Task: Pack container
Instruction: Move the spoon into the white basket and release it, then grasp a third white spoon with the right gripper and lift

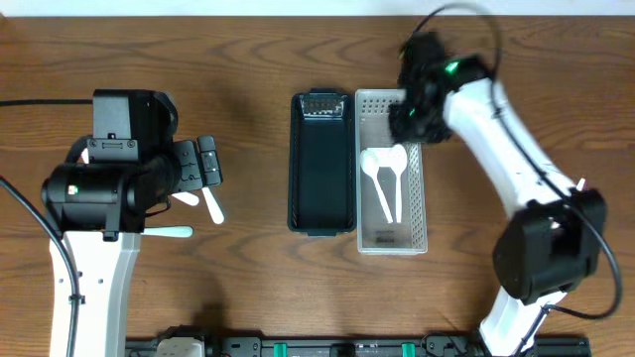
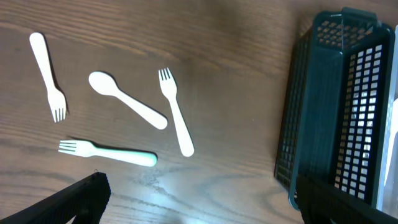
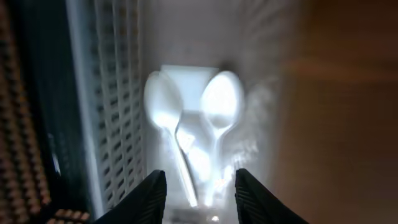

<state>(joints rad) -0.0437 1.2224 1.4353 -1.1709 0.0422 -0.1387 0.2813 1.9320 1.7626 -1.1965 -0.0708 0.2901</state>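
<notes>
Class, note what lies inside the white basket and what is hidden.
Two white spoons lie in the white basket. From overhead the right gripper covers its far end, so what lies there is unseen.

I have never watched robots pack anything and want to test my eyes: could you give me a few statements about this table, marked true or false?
1. White plastic spoons lie inside the white slotted basket. True.
2. The dark slotted basket holds forks. False: no cutlery shows in it.
3. Three pale plastic forks and one pale plastic spoon lie on the wooden table. True.
4. The left gripper is holding a fork. False: its fingers are wide apart with nothing between them.
5. The two baskets stand at opposite ends of the table. False: they stand side by side in the middle.
</notes>
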